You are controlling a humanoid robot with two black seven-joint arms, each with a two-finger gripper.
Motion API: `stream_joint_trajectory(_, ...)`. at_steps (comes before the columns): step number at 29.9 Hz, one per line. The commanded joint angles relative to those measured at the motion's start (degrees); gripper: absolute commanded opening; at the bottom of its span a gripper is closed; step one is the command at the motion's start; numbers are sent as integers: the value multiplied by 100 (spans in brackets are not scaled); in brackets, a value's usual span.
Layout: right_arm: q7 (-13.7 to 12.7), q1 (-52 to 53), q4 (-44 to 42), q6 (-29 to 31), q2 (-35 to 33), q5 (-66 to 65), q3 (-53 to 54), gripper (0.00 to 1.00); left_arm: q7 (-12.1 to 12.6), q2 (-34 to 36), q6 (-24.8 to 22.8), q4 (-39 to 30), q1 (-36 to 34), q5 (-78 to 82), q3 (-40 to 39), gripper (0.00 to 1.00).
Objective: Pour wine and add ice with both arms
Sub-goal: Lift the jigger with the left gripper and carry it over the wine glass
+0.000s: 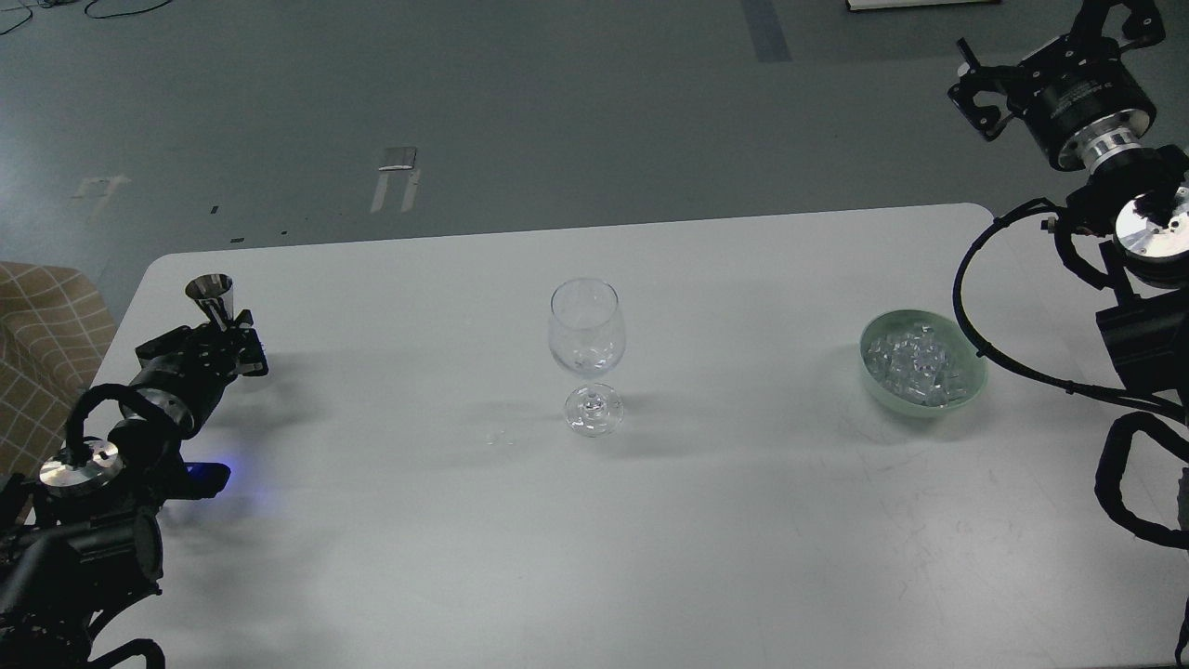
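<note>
Two robot arms flank an empty wine glass [585, 351] on a white counter [594, 557].
The left pincer [223, 339] grasps a metal cup [211, 290]; the right pincer [975, 98], raised, looks released above the ice [918, 364] bowl [966, 395].

A white surface [650, 557] with rounded corners stands on a grey floor [464, 93] marked with tape strips; a checked tan cushion [37, 344] sits at left.

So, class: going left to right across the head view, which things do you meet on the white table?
Left tool at the metal cup → wine glass → green bowl of ice → right tool, raised.
</note>
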Motion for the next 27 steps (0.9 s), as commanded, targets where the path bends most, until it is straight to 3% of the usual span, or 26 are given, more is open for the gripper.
stream_joint_trajectory(1,0,0,10,0,-48,0,-7,100,37,-7,-35,-132,-3,-10,-10,20)
stream_joint_trajectory(16,0,-44,19,-9,-74,0,-7,100,256,19,-9,-1722,67,-36,8,16)
stream_joint_trajectory(27,0,-70,19,0,-65,0,-7,100,300,-147,1027,-3409,313,-19,51,10)
